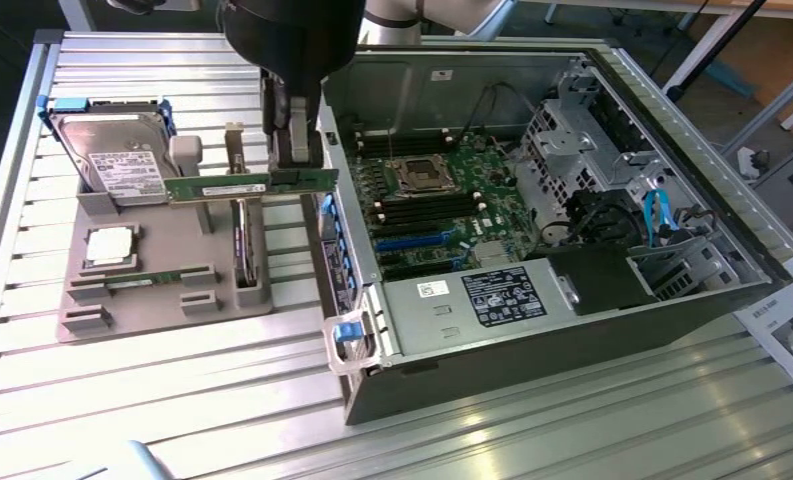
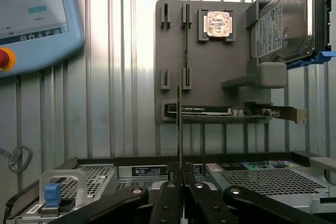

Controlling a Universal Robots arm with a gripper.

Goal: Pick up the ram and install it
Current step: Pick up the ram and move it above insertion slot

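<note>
We see the black two-fingered gripper (image 1: 296, 160) clamped tight on the ram (image 1: 236, 186), the thin green circuit-board stick, pinching it near the end closest to the open dark-grey computer case (image 1: 410, 85). The stick hangs level and on edge, lifted above the grey plastic holder tray (image 1: 169, 240), at the side of the tray facing the case. From the wrist view we look straight along it: the ram (image 2: 180, 129) shows as a thin upright line rising from between the closed fingers of the gripper (image 2: 180, 177). It looks clear of the tray (image 2: 205, 66), though we can't be sure of the gap.

On the tray we spot a silver hard drive in a blue frame (image 1: 116, 150), a square silver-topped processor chip (image 1: 109, 247), a second green memory stick (image 1: 143, 278) lying in its slot, and a dark expansion card standing on edge (image 1: 243, 250). Inside the case, the green motherboard (image 1: 436, 200) lies exposed.
</note>
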